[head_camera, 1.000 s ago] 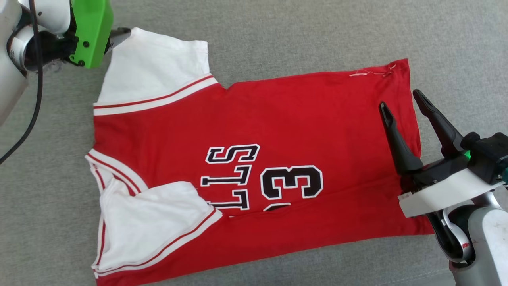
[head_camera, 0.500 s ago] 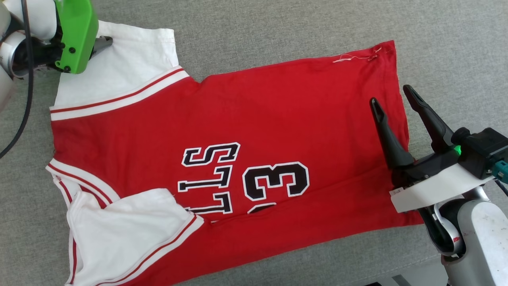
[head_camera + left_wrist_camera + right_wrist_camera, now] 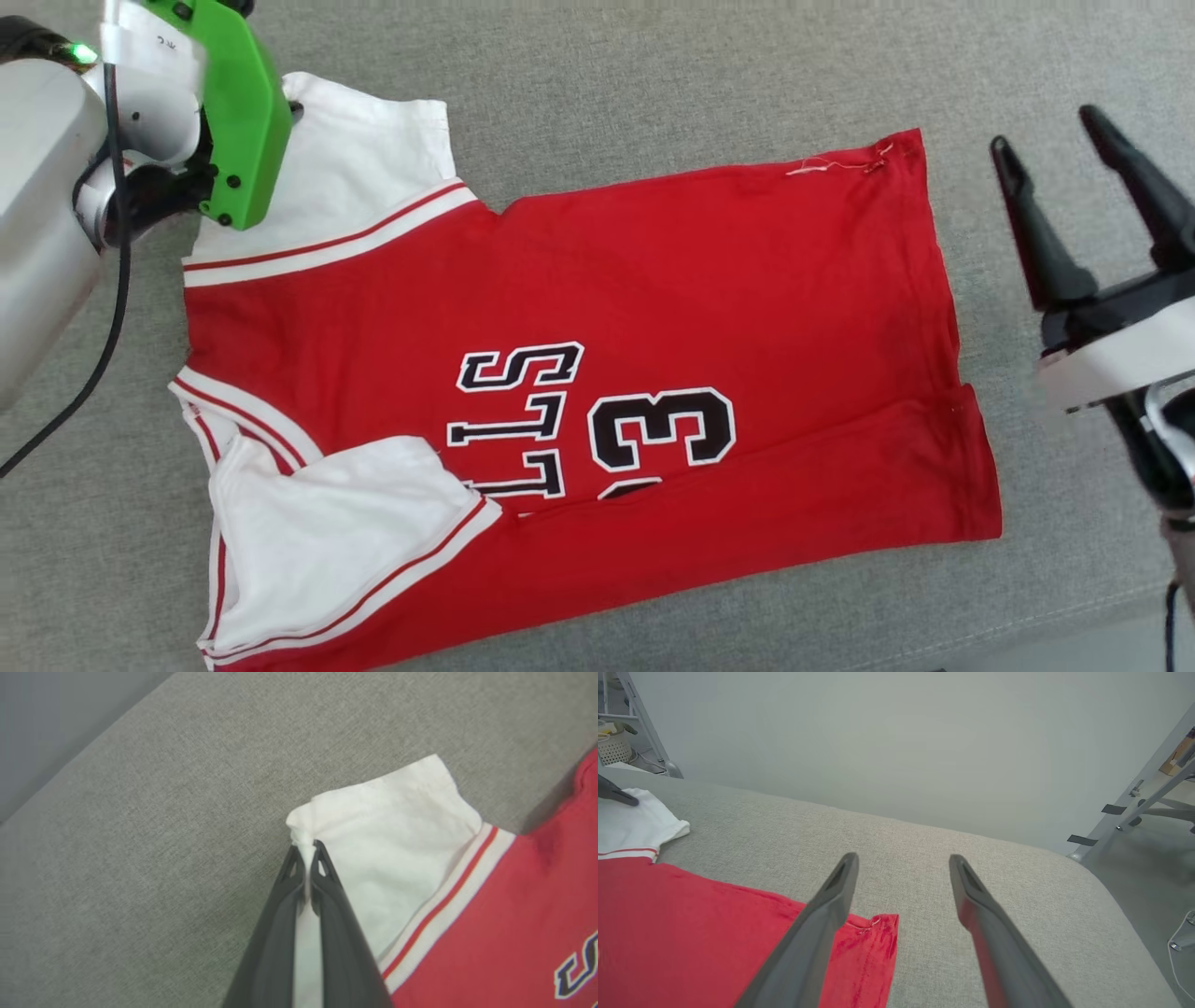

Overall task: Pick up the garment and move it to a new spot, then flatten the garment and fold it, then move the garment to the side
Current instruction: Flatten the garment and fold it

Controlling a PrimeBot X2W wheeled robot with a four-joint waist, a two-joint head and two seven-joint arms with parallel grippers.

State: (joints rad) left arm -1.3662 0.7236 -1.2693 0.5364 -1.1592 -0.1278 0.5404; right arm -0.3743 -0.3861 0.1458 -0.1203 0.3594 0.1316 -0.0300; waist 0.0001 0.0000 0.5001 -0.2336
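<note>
Shirt (image 3: 709, 308) flat on grey cushion (image 3: 653, 84), bottom edge doubled up over the lettering. Left gripper (image 3: 308, 851) pinched tight on the corner of the far sleeve (image 3: 373, 159); one layer or two, hard to tell. Right gripper (image 3: 1046, 131) spread wide, empty, hovers beside the hem. Likely step: right gripper takes the far hem corner, so both hold the far side. Carry it low across the red, keep tension, release only once it lies flat.
</note>
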